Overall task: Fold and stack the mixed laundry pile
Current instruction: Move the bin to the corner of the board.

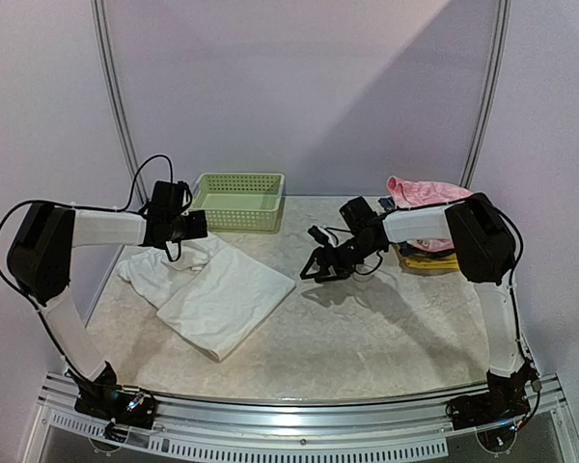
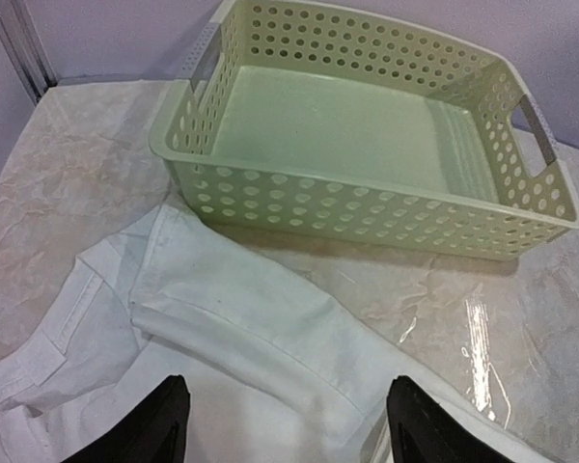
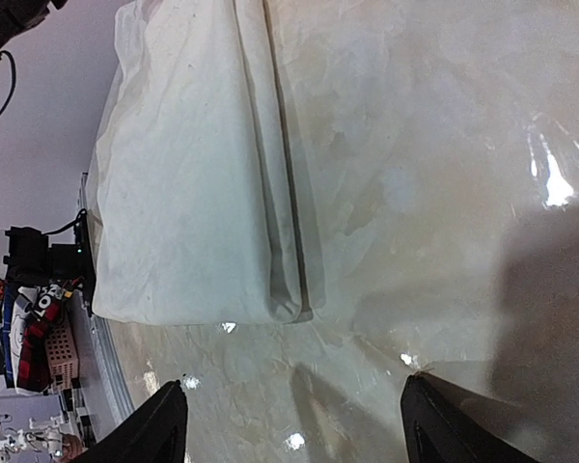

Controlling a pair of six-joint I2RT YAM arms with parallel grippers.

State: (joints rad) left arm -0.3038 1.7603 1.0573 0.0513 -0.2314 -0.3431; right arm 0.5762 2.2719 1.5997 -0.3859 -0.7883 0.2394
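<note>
The larger white piece (image 1: 217, 289) lies partly folded on the left half of the table, with a cuffed edge toward the basket (image 2: 261, 328). My left gripper (image 1: 200, 228) hovers over its far edge, open with nothing between the fingers (image 2: 288, 434). My right gripper (image 1: 315, 272) hangs open over bare table just right of the white piece's folded corner (image 3: 289, 307), holding nothing (image 3: 299, 429). The thin pink piece (image 1: 423, 191) sits bunched at the back right, behind my right arm and partly hidden by it.
A pale green lattice basket (image 1: 238, 200) stands empty at the back centre-left (image 2: 367, 203), just beyond the white piece. Folded yellow and dark clothes (image 1: 427, 260) lie under my right forearm. Straight rails frame the back wall.
</note>
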